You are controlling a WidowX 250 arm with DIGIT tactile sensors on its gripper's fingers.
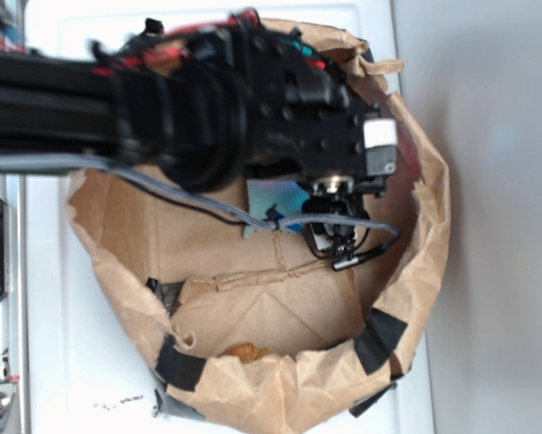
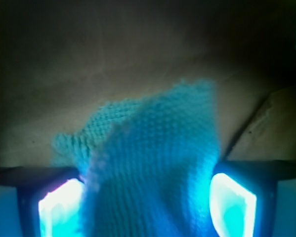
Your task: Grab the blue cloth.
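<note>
Right, status from largest down. White worktop (image 1: 44,380) carries a big brown paper bag (image 1: 415,271), mouth open wide, rim rolled and torn, patched with black tape strips (image 1: 379,339) along the near edge. My black arm (image 1: 117,108) comes in from the left across the bag's mouth, and the wrist hangs inside the bag. Grey cable (image 1: 207,203) sags from the arm over the bag interior toward the wrist. A small brownish object (image 1: 245,351) sits on the bag floor near the taped rim; can't tell what it is.

The blue cloth (image 2: 157,163) is inside the bag, right under my wrist; in the exterior view only a pale corner (image 1: 275,194) shows past the arm. In the wrist view its terry weave fills the gap between my fingers (image 2: 232,207), bunched and rising up from between them, with a ragged edge spreading to the left over the brown paper.

Fingers: one pad on each side of the cloth, cloth between them. Whether they are actually clamped on it or only straddling it, I can't tell; contact is blurred out by glow.
</note>
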